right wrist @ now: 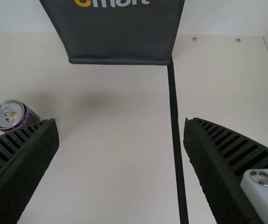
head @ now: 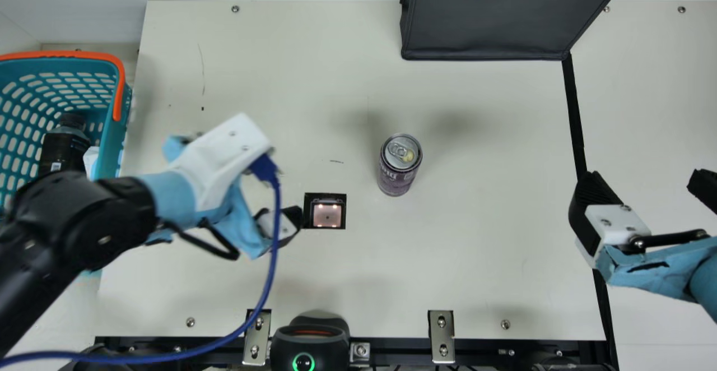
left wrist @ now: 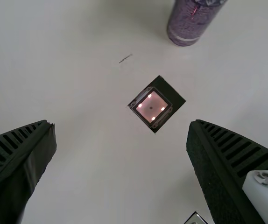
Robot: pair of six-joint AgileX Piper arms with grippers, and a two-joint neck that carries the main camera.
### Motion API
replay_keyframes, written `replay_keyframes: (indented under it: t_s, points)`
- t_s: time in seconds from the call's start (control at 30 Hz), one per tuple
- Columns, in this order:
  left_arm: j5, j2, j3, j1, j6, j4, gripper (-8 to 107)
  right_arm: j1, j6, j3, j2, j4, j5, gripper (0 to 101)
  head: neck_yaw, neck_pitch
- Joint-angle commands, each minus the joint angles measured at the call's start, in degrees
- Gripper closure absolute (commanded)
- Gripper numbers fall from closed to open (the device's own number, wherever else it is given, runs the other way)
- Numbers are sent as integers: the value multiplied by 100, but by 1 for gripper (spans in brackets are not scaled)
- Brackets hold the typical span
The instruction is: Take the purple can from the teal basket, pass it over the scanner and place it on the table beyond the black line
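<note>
The basket (head: 124, 135) holds a dark bottle (head: 63, 149). Next, the left end effector (head: 255, 170) is open over the desk (head: 482, 270), near the scanner (head: 326, 215). The can (head: 398, 166) stands upright on the desk, between scanner and line (head: 575, 119). A bag (head: 482, 29) is behind. Far right, the right end effector (head: 644, 179) is open too.

In the main view, the left arm (head: 89, 225) is covering part of the teal basket (head: 115, 135) and a bottle's (head: 61, 149) foot, while picture edges are cropping the basket, a dark bag (head: 482, 29) and the right end effector (head: 644, 180). The left wrist view is cutting off the purple can's (left wrist: 188, 23) top; in the right wrist view, a finger (right wrist: 26, 163) is hiding its lower part.
</note>
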Motion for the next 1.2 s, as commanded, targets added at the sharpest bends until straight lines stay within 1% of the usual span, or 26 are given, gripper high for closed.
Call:
replay_keyframes:
  t_s: [0.0,0.13,0.27,0.53,0.57,0.63,0.8,1.0,1.17]
  points:
    - [70,-663,38,341,-145,30,9,0,0,0,0,0,0,6,0,-166]
    - [272,-1234,-19,934,-367,97,9,0,0,0,0,0,0,6,0,-166]
    - [492,-1665,-228,1559,-553,132,9,0,0,0,0,0,0,6,0,-166]
    - [870,-2131,-771,2599,-1087,333,9,0,0,0,0,0,0,6,0,-166]
    - [816,-2105,-688,2328,-960,298,9,0,0,0,0,0,0,6,0,-166]
    - [859,-2133,-770,2536,-1080,341,9,0,0,0,0,0,0,6,0,-166]
    - [873,-2133,-770,2594,-1090,341,9,71,-39,3,34,-3,7,6,0,-166]
    - [873,-2133,-770,2594,-1090,341,9,588,-352,102,266,109,29,6,0,-166]
    - [873,-2133,-770,2594,-1090,341,9,1029,-720,218,524,325,29,6,0,-166]
